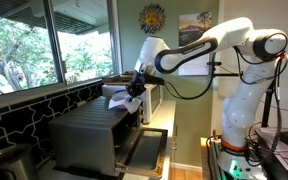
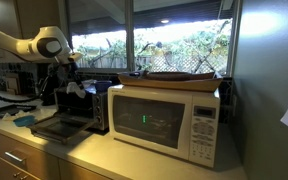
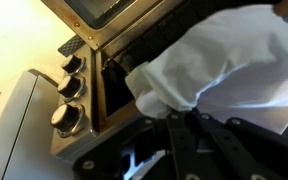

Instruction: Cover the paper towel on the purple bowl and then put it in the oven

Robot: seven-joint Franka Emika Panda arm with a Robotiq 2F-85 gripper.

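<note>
The white paper towel [image 3: 224, 55] hangs crumpled from my gripper [image 3: 176, 122], which is shut on its edge. In both exterior views the gripper [image 1: 134, 88] [image 2: 69, 80] holds the towel [image 1: 114, 91] [image 2: 77, 90] just above the top front of the grey oven [image 1: 89, 135] [image 2: 72, 105]. The oven's door [image 1: 144, 150] [image 2: 56, 127] is hinged down and open. In the wrist view the oven's knobs [image 3: 70, 90] and dark opening lie next to the towel. The purple bowl is on top of the oven; I cannot tell whether it is under the towel.
A white microwave [image 2: 164, 118] stands beside the oven with a flat light brown tray [image 2: 179, 76] on top. Windows [image 1: 44, 40] run along the counter's back. The counter edge and drawers [image 2: 24, 155] are in front.
</note>
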